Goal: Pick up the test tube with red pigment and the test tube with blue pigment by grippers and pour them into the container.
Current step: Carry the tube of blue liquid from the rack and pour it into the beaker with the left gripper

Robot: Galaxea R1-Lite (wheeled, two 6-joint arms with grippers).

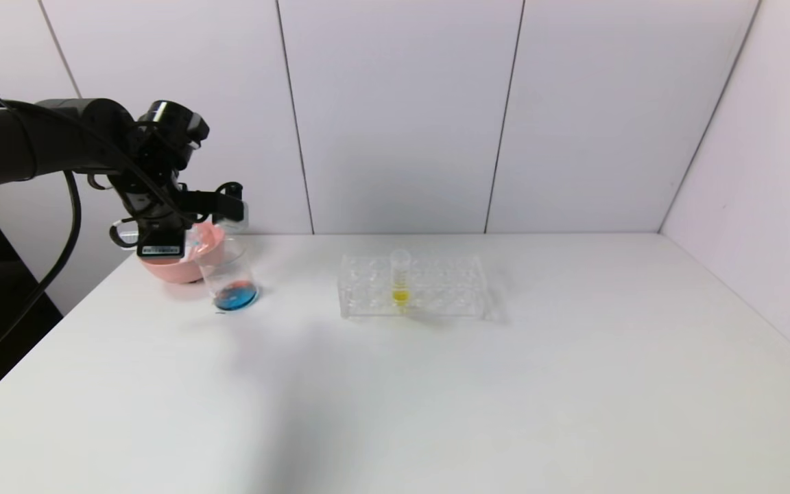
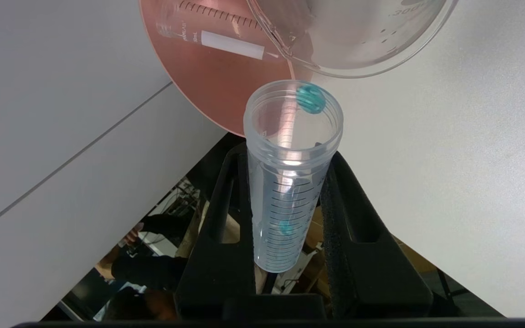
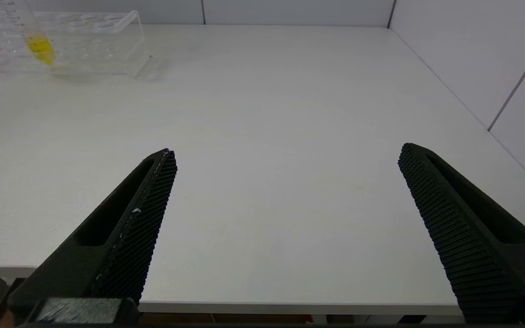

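Note:
My left gripper [image 2: 290, 157] is shut on the test tube with blue pigment [image 2: 285, 200], a clear graduated tube that is tilted and almost drained. One blue drop clings at its mouth and one inside. The mouth is close to the rim of the container [image 2: 358, 41], a clear glass beaker. In the head view the left gripper [image 1: 229, 204] hangs above the container [image 1: 229, 271], which has blue and reddish liquid at its bottom. Another clear graduated tube [image 2: 217, 32] lies in the pink bowl; I cannot tell if it is the red one. My right gripper [image 3: 287, 150] is open and holds nothing.
The pink bowl [image 1: 175, 264] stands right behind the beaker at the table's left side. A clear tube rack [image 1: 436, 288] with a yellow-liquid tube [image 1: 400, 278] is mid-table. My right gripper hovers over the table's near edge [image 3: 290, 306].

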